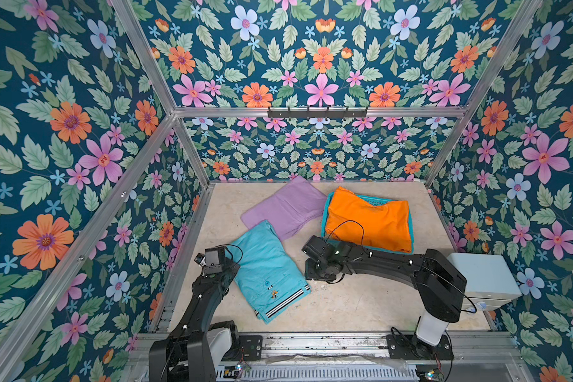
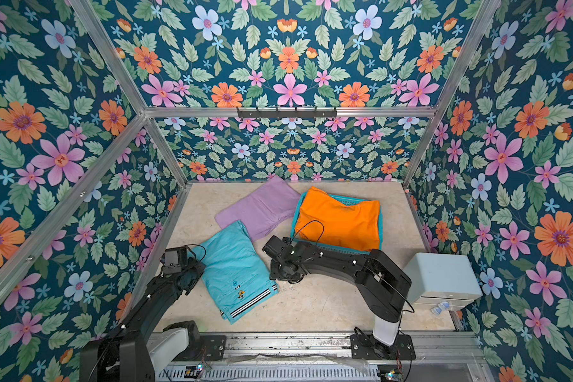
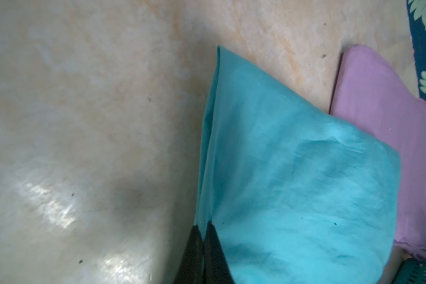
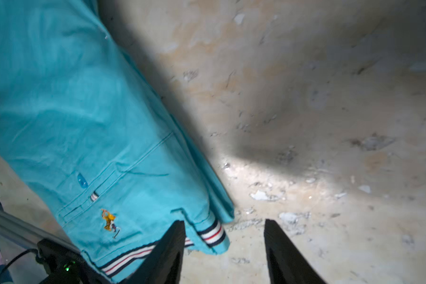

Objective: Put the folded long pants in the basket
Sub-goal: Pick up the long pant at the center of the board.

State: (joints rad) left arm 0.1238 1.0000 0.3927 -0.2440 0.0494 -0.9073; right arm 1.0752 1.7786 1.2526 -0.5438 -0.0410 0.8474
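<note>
Turquoise folded long pants (image 1: pixel 268 264) with a striped waistband lie on the table's near left. My left gripper (image 3: pixel 203 224) is shut, pinching their left edge. My right gripper (image 4: pixel 224 222) is open at the waistband's right corner, and the striped corner (image 4: pixel 213 233) lies between its fingers. Lilac pants (image 1: pixel 286 210) lie behind the turquoise pair, partly under it. Orange pants (image 1: pixel 371 218) sit on top of the teal basket (image 1: pixel 325 211) at the back right and cover most of it. Both top views show the same layout, with the turquoise pair (image 2: pixel 235 264) between the two arms.
A pale blue-grey box (image 1: pixel 483 277) stands at the right edge beside the right arm's base. Floral walls and aluminium posts close in the table on three sides. Bare table (image 1: pixel 344 304) lies in front of the basket.
</note>
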